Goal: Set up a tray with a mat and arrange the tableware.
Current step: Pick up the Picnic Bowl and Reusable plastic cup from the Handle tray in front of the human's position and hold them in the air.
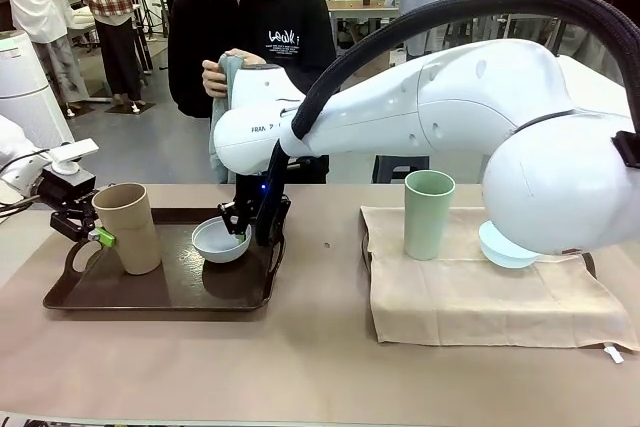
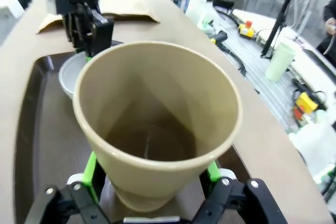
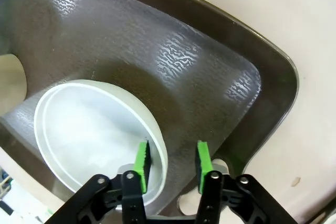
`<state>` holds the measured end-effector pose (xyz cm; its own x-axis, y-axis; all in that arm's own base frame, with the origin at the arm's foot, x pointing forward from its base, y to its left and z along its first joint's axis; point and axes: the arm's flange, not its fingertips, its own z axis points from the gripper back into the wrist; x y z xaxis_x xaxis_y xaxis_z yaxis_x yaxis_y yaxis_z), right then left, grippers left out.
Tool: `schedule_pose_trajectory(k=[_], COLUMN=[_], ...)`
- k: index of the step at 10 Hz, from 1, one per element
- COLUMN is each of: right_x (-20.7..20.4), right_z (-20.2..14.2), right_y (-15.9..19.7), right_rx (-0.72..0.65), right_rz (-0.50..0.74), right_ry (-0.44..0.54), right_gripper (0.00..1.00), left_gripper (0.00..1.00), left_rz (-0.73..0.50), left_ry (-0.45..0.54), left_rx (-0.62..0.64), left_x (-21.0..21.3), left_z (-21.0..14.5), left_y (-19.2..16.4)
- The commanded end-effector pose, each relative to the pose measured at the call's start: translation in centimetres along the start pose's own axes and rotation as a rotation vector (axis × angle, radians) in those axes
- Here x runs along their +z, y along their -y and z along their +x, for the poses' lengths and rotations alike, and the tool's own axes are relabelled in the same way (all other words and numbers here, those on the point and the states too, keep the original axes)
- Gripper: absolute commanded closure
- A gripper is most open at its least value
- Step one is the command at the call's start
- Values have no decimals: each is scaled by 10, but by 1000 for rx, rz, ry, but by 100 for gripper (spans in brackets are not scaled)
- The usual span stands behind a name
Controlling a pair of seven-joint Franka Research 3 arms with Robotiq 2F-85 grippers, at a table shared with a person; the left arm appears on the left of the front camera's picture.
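**Q:** Which step is shown?

**Operator:** As I judge it, the pick-up of the two pieces not on the mat. My left gripper straddles the tan cup at the left end of the tray. Its green pads sit low against the cup's wall, but I cannot tell whether they press. My right gripper reaches across the middle to the white bowl, toward the tray's right end. Its jaws stand apart astride the rim, one pad inside and one outside, with a gap showing.

**Q:** What does the next move call for?

**Operator:** I would close both grips, lift clear of the tray's lip, and carry across to the mat by the table's right edge. The pale green cup and light blue bowl stand near the mat's far edge. The thin rim wants a level lift.

**Q:** And the surroundings?

**Operator:** The table is covered in brown. A person at its far edge holds a cloth. Other people and benches stand behind.
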<state>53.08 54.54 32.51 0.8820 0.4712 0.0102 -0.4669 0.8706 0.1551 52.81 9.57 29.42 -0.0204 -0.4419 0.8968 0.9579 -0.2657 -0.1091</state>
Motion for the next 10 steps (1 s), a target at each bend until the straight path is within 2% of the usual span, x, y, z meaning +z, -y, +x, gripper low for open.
schedule_pose_trajectory(k=[1, 4, 10], right_x=[-2, 0, 4], right_z=[-1, 0, 3], right_y=[2, 2, 4], right_rx=[8, 2, 2], right_rz=[13, 10, 13], right_ry=[16, 21, 17], right_gripper=[100, 100, 100], left_gripper=[100, 100, 100], left_rz=[-43, -104, -106], left_ry=[27, 50, 44], left_rx=[-30, -40, -62], left_x=[-5, -18, -20], left_z=[-5, -14, -20], left_y=[-6, -15, -19])
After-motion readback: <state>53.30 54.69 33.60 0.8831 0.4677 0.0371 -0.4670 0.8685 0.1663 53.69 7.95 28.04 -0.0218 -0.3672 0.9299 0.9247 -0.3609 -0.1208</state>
